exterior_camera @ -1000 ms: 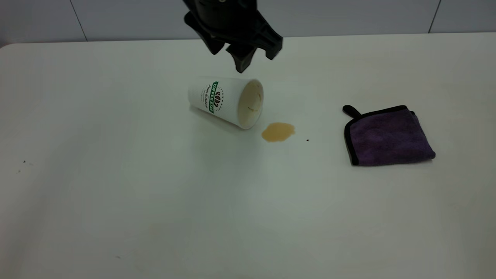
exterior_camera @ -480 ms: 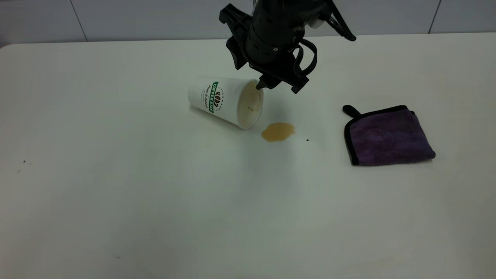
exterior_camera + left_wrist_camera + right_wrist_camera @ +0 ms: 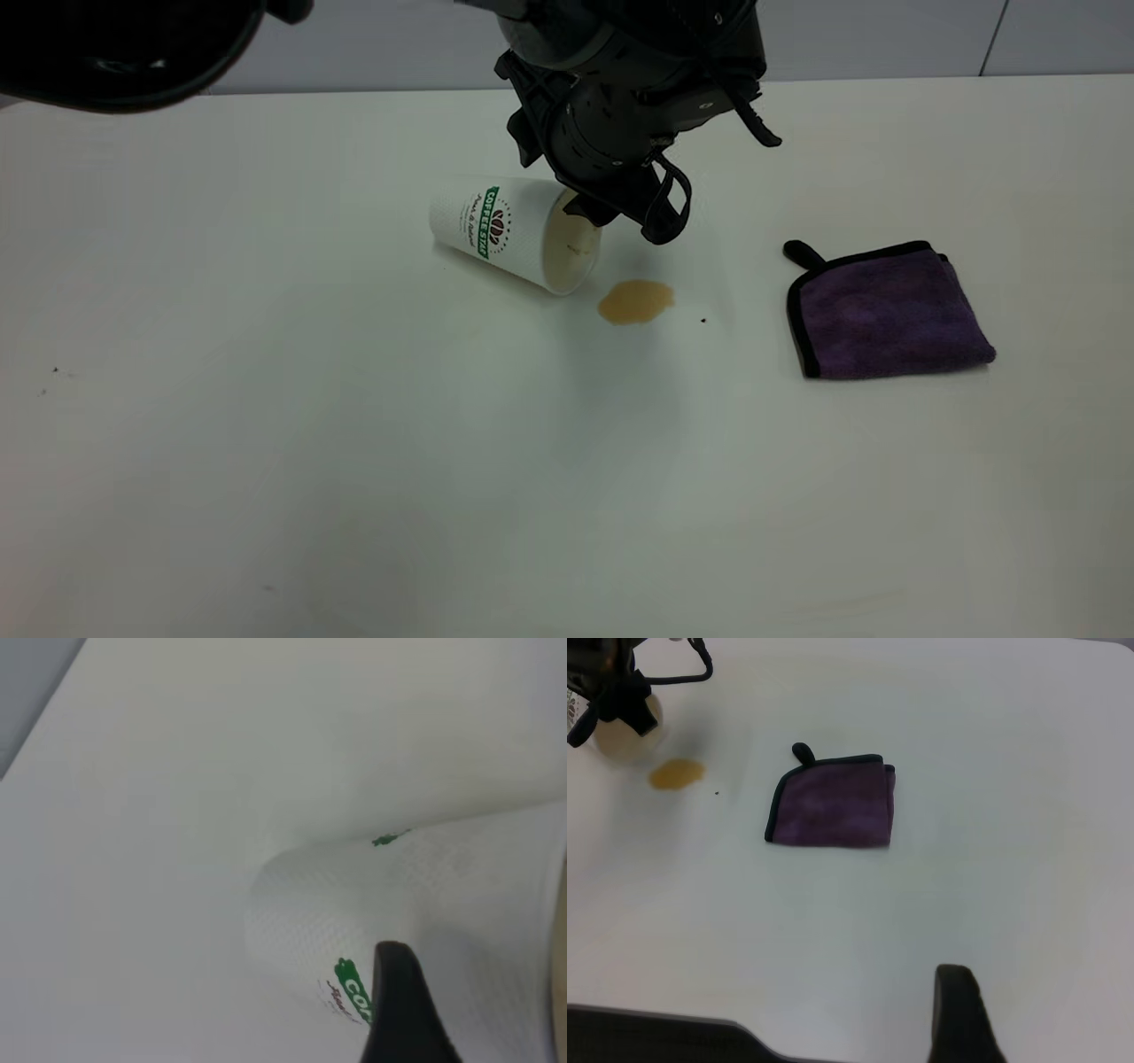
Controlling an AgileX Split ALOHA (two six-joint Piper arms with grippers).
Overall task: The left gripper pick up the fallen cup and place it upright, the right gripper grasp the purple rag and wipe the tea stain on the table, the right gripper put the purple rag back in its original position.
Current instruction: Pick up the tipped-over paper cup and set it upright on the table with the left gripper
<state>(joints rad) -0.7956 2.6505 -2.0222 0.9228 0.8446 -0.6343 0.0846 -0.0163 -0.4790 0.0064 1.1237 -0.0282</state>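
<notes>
The left gripper (image 3: 592, 211) is hanging at the mouth of the fallen cup (image 3: 509, 230), one black finger (image 3: 403, 1010) lying over the cup's printed side; its fingers are open, not gripping. The cup is lying on its side toward the far edge of the bench (image 3: 354, 461), mouth facing the tea stain (image 3: 635, 301) just beside its rim. The purple rag (image 3: 886, 312) is lying folded flat toward the right edge, well apart from the stain. The right gripper (image 3: 961, 1014) is hovering away from the rag, its fingers' state unclear.
</notes>
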